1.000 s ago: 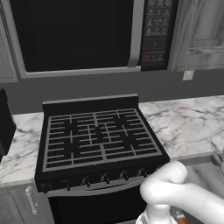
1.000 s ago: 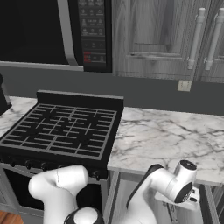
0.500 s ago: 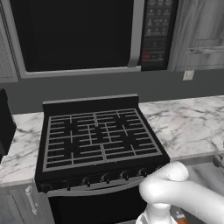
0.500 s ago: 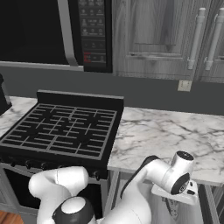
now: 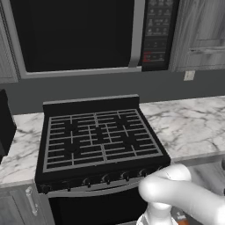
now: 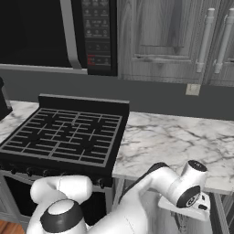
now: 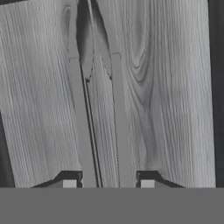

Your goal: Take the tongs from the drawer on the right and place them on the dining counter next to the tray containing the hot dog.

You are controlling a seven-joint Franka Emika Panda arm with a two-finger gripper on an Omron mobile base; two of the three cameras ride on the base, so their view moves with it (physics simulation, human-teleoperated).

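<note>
The tongs (image 7: 119, 109) lie flat on the wood-grain floor of the drawer (image 7: 175, 87), their two slim grey arms running straight away from me and converging toward the top of the hand view. My gripper (image 7: 108, 183) is down over them, one fingertip outside each arm. The left fingertip (image 7: 70, 183) looks to touch its arm, while a thin gap shows at the right one. In the right base view my wrist (image 6: 192, 192) hangs below the worktop edge at the right. The dining counter and the tray are out of view.
A black stove (image 5: 99, 136) sits left of the arm, with a marble worktop (image 6: 173, 141) to its right. A microwave (image 5: 79, 35) and grey wall cabinets (image 6: 183, 41) hang above. Dark drawer walls (image 7: 216, 87) close in on both sides of the hand view.
My wrist has dipped a little further below the worktop edge in the right base view. Stove and worktop stand as before.
</note>
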